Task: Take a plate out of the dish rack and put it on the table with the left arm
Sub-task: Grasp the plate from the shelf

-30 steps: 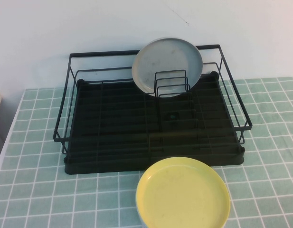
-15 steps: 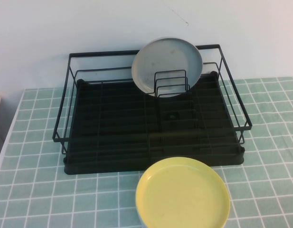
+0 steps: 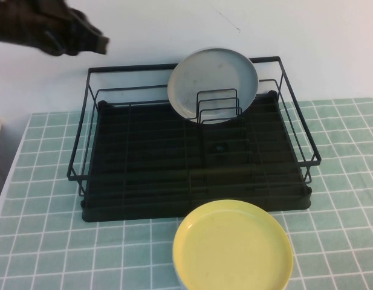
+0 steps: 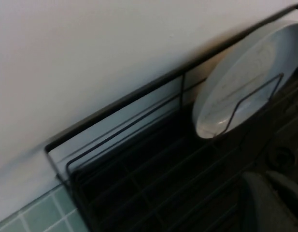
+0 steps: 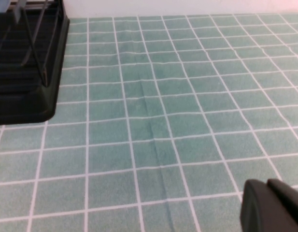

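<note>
The pale grey-blue plate (image 3: 213,78) stands upright behind wire dividers at the back of the black dish rack (image 3: 144,163). It also shows in the left wrist view (image 4: 245,82), leaning at the rack's (image 4: 139,183) back rail. My left gripper (image 3: 92,39) is shut and empty, high above the rack's back left corner, well left of the plate; its tips show in its wrist view (image 4: 265,182). My right gripper (image 5: 267,186) is shut and empty, low over the tiled table (image 5: 163,121), right of the rack (image 5: 23,82). It is out of the high view.
A yellow plate (image 3: 233,248) lies flat on the table (image 3: 343,181) just in front of the rack's front edge. A white wall stands right behind the rack. The table's left edge runs close to the rack's left side.
The left arm has come into the high view at the top left, above the rack's back left corner. Both plates and the rack have not moved.
</note>
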